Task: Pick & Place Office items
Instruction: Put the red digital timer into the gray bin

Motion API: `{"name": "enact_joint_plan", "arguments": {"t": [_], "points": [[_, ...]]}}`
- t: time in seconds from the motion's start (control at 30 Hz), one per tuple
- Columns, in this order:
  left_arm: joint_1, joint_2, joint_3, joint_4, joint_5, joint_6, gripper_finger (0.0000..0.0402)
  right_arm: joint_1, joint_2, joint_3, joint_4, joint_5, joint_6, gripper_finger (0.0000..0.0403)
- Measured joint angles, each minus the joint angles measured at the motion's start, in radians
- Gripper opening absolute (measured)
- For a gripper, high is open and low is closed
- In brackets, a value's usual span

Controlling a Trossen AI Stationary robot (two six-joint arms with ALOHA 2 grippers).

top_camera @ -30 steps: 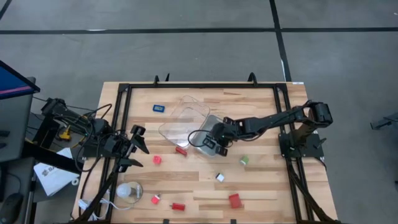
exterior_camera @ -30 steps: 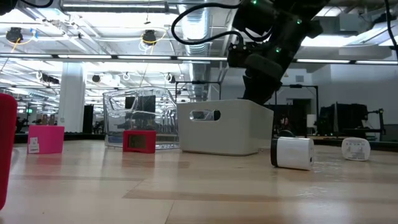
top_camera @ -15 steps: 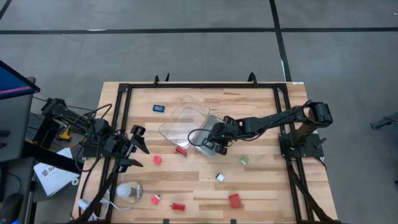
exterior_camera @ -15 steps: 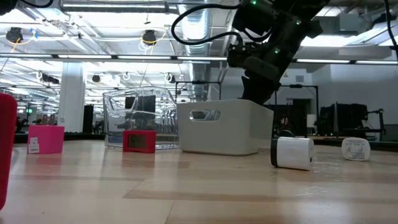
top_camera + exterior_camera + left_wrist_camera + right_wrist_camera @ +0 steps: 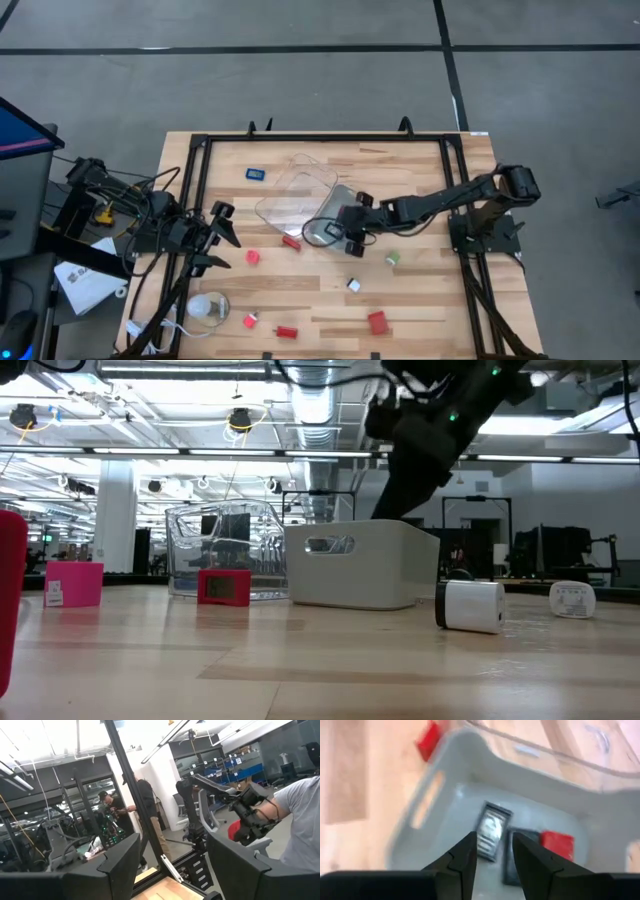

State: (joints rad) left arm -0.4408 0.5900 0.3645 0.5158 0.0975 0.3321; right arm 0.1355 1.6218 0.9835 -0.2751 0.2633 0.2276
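Wooden table (image 5: pixel 420 300) with scattered office items (image 5: pixel 378 322), two trays (image 5: pixel 295 195).

- My right gripper (image 5: pixel 352 240) is still over the grey bin (image 5: pixel 322 232).
- In the low view it has risen toward the top edge.
- Its fingers (image 5: pixel 462 862) have parted a little, nothing between them; below sit a red block (image 5: pixel 558 844) and dark pieces.

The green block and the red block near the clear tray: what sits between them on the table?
In the high view, the white bin and the right gripper lie between the green block and the red block.
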Motion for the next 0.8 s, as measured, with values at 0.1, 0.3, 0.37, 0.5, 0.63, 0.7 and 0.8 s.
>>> {"name": "enact_joint_plan", "arguments": {"t": [0.1,0.3,0.37,0.5,0.63,0.7,0.8], "points": [[0.000,0.000,0.000,-0.003,-0.020,0.000,0.0227,0.038,-0.015,0.013,-0.008,0.013,0.000,0.0118],[0.000,0.001,0.000,-0.004,-0.039,0.000,0.0227,0.145,-0.039,0.080,0.036,0.088,-0.020,0.0118],[0.000,0.001,0.000,-0.001,-0.040,0.000,0.0227,0.179,-0.041,0.100,0.054,0.107,-0.033,0.0118],[0.000,0.003,0.000,-0.001,-0.046,0.000,0.0227,0.247,-0.023,0.108,0.172,0.105,-0.059,0.0118],[0.000,0.003,0.000,0.001,-0.046,0.000,0.0227,0.316,0.038,0.105,0.268,0.133,-0.037,0.0118],[0.000,0.003,0.000,0.000,-0.046,0.000,0.0227,0.340,0.092,0.111,0.367,0.156,-0.019,0.0118],[0.000,0.004,0.000,0.002,-0.046,0.000,0.0227,0.372,0.181,0.108,0.513,0.221,-0.018,0.0118]]}}
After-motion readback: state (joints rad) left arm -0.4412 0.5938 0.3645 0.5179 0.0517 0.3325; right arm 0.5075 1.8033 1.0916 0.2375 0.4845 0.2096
